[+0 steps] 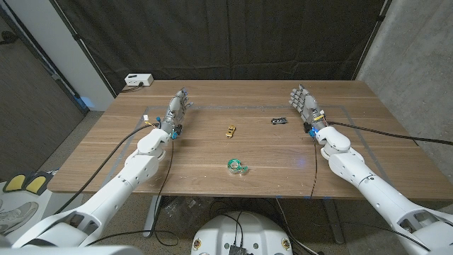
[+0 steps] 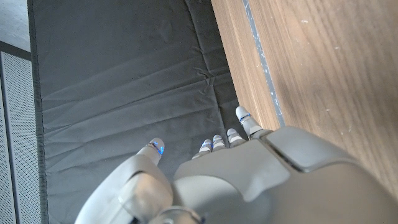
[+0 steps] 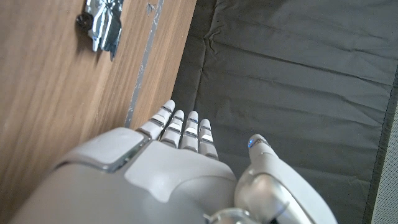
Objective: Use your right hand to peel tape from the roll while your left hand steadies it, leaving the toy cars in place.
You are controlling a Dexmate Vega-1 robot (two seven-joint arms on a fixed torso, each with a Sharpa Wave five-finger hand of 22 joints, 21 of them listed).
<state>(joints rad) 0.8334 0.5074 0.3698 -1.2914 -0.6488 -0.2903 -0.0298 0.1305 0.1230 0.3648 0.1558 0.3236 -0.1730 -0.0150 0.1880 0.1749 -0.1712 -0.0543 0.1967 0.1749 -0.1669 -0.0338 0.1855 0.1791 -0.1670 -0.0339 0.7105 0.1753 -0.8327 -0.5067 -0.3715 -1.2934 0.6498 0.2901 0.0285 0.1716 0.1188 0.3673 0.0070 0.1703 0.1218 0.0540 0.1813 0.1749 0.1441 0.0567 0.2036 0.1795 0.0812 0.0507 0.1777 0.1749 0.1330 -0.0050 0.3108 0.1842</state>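
while the tape roll (image 1: 238, 166) lay by itself on the near middle of the wooden table (image 1: 212, 152), a small green-rimmed dispenser with a pale tail on its right side, nothing of the task looked begun; no hand touched it, no strip could be seen drawn out from it, and so, by my reading, the reach, the steadying grip and the peel itself were all left to do; out from the roll, further back on the table, stood the toy cars, two in all: one yellow car (image 1: 231, 129) just behind the roll toward the middle, and one dark car (image 1: 279, 120) off to the right of it, which also showed as a silvery, dark-wheeled shape (image 3: 103, 23) in the right wrist view near a pale line marked on the wood; both sat well apart from the roll and from either hand, so leaving them in place looked easy enough so far; further out again, the left hand (image 1: 177, 110) waited at the far left of the table and the right hand (image 1: 305, 105) at the far right, one of each, both with fingers stretched out and apart and holding nothing, their fingertips (image 2: 244, 116) reaching toward the dark curtain beyond the table's edge; one white box (image 1: 138, 80) sat at the far left corner.
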